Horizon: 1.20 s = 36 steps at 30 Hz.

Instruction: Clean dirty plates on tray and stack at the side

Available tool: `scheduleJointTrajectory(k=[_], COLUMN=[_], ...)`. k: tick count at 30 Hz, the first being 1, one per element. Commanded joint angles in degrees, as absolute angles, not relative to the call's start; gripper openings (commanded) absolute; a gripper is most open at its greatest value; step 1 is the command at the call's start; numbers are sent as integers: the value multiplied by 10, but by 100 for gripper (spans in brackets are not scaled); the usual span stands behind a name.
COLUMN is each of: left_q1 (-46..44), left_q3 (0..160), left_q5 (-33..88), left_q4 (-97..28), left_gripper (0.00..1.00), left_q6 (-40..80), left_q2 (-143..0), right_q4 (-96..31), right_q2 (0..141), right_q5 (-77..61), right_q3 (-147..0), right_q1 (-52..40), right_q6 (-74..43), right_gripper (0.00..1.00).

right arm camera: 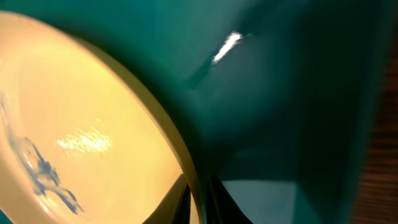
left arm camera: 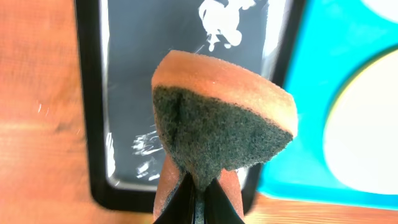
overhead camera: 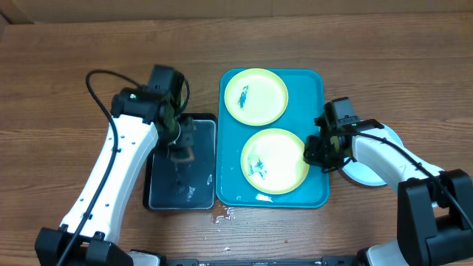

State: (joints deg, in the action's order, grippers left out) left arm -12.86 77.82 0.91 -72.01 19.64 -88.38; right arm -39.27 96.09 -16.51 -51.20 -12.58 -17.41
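Jaws of the left gripper [left arm camera: 199, 186] pinch the sponge [left arm camera: 221, 118] over the black basin [overhead camera: 211, 122]; those of the right gripper [right arm camera: 200, 199] nip the rim of the near plate [overhead camera: 275, 160] (dirty, on the tray [overhead camera: 318, 81]). Steady it, then lay the sponge flat on the smear [overhead camera: 259, 168].

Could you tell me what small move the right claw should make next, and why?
Probably lift the nearer smeared pale yellow-green round plate slightly off the turquoise plastic tray: the right claw appears to pinch its rim, and the left claw holds an orange-and-green sponge ready.
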Motion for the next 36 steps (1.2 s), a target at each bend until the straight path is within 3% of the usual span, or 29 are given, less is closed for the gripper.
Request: scheduleJointTrajectory(k=[1,6,14,19,24,33,36], left_q1=[-156,-199,-282,-350,-363,-316,-308], left_q3=[825,804,765,765,766,766,766], left_q5=[95,106,210,184,174,-40,-45], left_q4=[-702,-647,-515,-444,-423,-474,-485], left_gripper=[4,4,4,4,4,4,4], left_q6=[183,236,275,281,354,362,339], left_q2=[-884,-896,-976,-1058,-1124,-1145,-1145], right_q4=[-386,-391,-390,-392,-394,-397,-397], right_q2=[975,982,982,982,982,982,982], right_q5=[-148,-77,-77,-78,-78,-91,-91], right_q3=[-510,-510,-510,-510,-510,-510,-510], right_q1=[-163,-190,-190,-190,-190,-190,-191], right_q6=[-210,-288,-296,-296,-296,-296,-296], right_gripper=[6,4,4,4,4,4,4])
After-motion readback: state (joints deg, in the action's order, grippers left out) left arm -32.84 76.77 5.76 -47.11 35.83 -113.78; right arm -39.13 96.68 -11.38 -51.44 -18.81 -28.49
